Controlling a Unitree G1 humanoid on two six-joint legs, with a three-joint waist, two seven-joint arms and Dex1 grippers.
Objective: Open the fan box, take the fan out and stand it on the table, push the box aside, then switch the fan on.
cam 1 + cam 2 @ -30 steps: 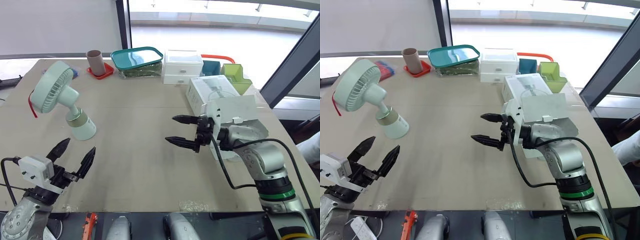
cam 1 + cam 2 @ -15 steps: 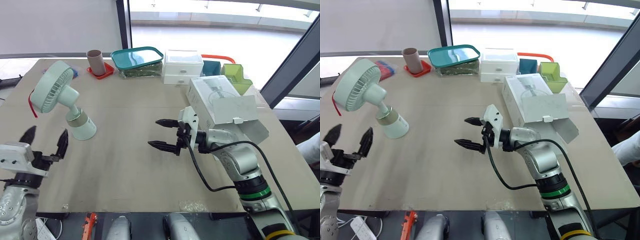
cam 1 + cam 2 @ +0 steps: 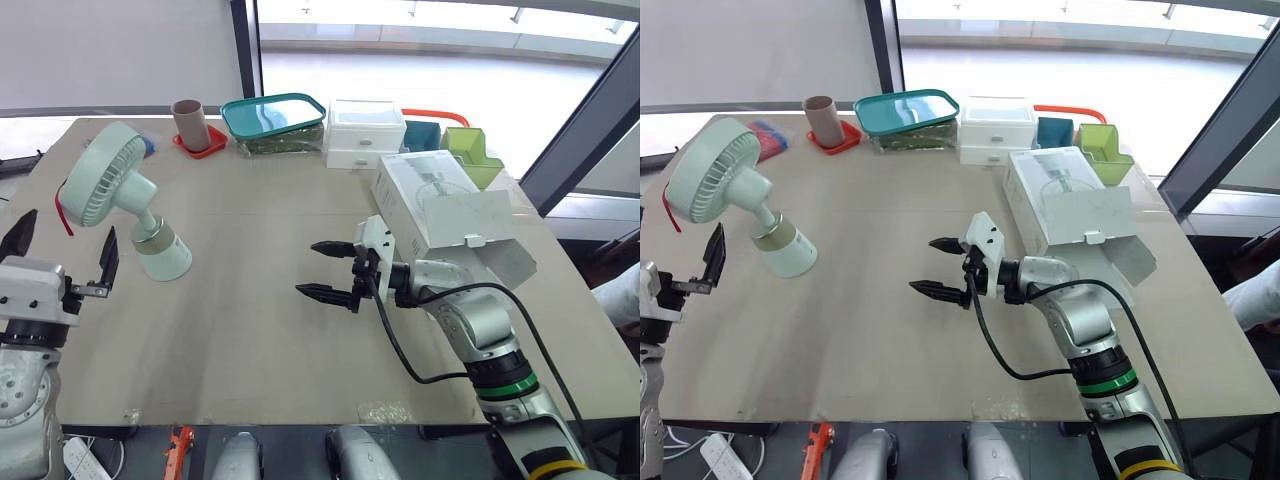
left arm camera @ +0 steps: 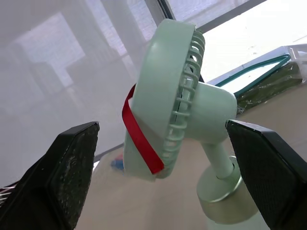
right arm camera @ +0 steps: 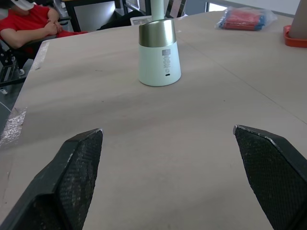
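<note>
Fan is out and standing at the left of the table, box sits open-flapped on the right, so imo only the switch is left. In the last second the left gripper came up just beside the fan and the right gripper left the box for mid-table, both jaws spread wide. A tub and drawers line the far edge by the window.

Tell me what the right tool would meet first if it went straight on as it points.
Probably the fan's base: the open right tool points at it across the table, though depth is unclear.
</note>
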